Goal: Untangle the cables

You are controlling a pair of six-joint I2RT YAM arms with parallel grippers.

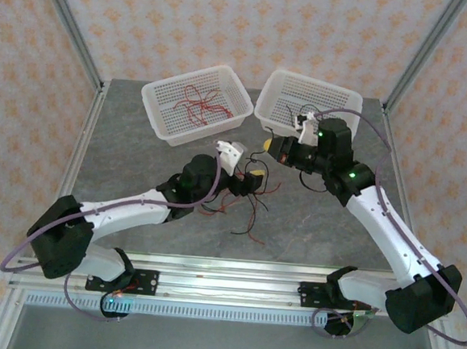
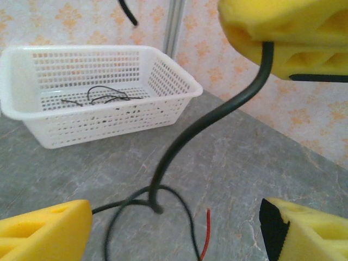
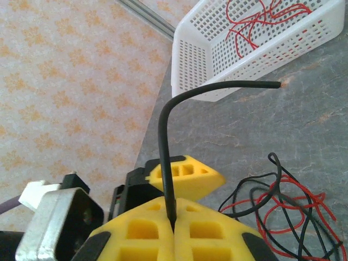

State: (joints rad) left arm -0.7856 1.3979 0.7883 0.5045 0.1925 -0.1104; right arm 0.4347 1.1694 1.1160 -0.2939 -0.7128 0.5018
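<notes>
A loose tangle of red and black cables (image 1: 247, 208) lies on the grey table between the arms. My right gripper (image 3: 174, 223) is shut on one black cable (image 3: 166, 136), which rises from the jaws and bends toward the baskets. In the left wrist view that black cable (image 2: 217, 111) hangs from the right gripper's yellow fingers (image 2: 283, 32) down to a black loop (image 2: 155, 204) on the table. My left gripper (image 2: 174, 228) is open, its fingers either side of the loop and a red cable end (image 2: 205, 234). From above, the left gripper (image 1: 248, 180) and right gripper (image 1: 272, 149) are close together.
A white basket (image 1: 162, 108) at the back left holds several red cables (image 1: 200, 103). Another white basket (image 1: 349, 99) at the back right holds black cables (image 2: 103, 95). Metal frame posts stand at the table's back corners, and a rail runs along its near edge.
</notes>
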